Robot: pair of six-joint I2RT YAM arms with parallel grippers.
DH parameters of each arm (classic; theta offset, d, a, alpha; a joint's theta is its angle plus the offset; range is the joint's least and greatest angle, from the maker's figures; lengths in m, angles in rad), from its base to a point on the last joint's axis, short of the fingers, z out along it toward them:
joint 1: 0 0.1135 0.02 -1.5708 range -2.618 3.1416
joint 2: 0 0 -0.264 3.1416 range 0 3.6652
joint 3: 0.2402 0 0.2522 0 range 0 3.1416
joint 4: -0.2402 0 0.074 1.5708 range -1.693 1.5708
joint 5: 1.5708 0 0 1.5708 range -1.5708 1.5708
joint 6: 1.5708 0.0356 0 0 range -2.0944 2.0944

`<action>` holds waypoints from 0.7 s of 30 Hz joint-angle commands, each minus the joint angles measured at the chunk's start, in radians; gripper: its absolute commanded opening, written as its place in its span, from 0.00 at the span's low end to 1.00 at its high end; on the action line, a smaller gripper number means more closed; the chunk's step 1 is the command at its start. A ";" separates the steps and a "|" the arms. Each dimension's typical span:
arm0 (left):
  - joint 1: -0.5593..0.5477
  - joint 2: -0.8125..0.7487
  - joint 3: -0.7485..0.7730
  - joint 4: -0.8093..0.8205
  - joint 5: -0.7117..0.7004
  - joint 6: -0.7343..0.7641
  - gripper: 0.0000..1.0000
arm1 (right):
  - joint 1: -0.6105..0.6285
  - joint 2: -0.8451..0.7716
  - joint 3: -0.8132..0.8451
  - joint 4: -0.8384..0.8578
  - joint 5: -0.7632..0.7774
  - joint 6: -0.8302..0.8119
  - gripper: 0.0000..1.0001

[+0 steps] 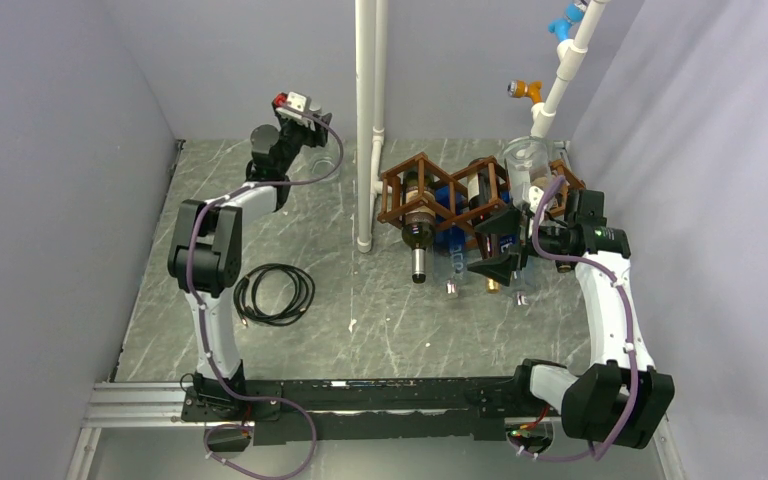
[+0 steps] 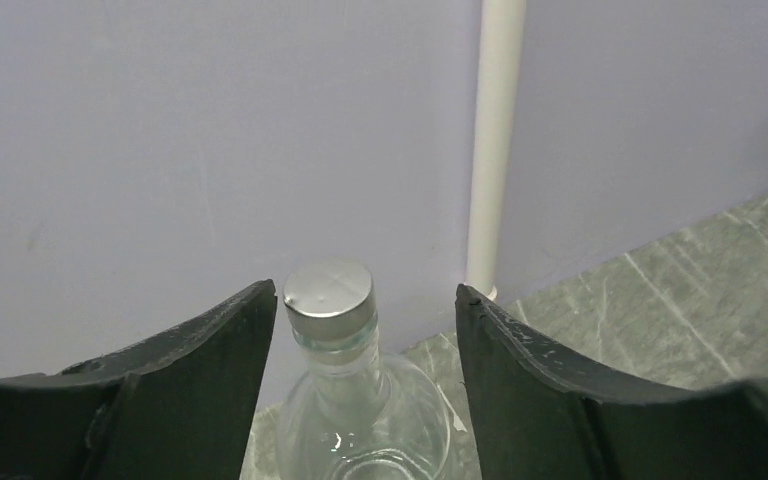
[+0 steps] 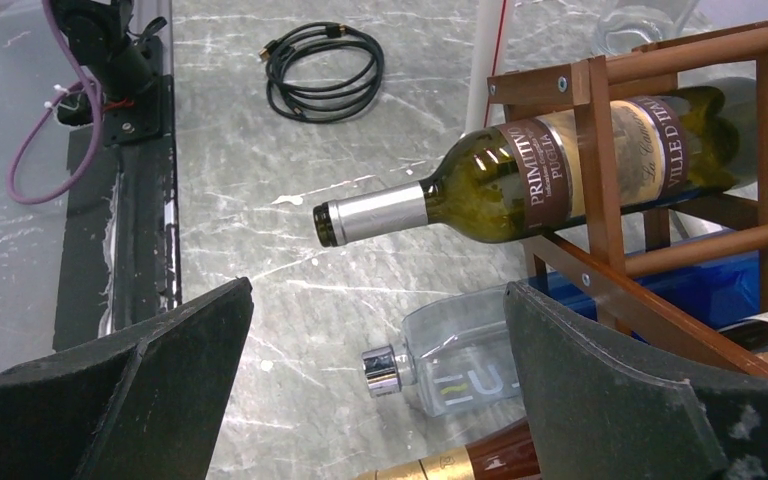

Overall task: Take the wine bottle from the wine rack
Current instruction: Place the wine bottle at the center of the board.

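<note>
Marble table, one wine rack, one coiled cable

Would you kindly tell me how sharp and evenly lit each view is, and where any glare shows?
Top external: soft, even light, faint shadows, the wine rack small but sharp. Left wrist: the silver cap is crisp, with a pale highlight. Right wrist: the label on the wine bottle reads clearly; the table looks washed out toward the top.

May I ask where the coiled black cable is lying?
In the top view, the black cable lies left of centre, between the left arm and the white pipe.
</note>
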 commanded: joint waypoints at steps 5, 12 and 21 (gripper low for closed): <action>0.001 -0.199 -0.124 0.096 -0.010 -0.012 0.81 | -0.028 -0.042 -0.003 0.019 -0.040 -0.017 0.99; 0.026 -0.350 -0.260 0.039 -0.048 -0.074 0.89 | -0.051 -0.064 -0.003 0.013 -0.051 -0.017 0.99; 0.077 -0.614 -0.426 -0.109 -0.019 -0.234 0.92 | -0.072 -0.091 -0.001 0.002 -0.060 -0.026 1.00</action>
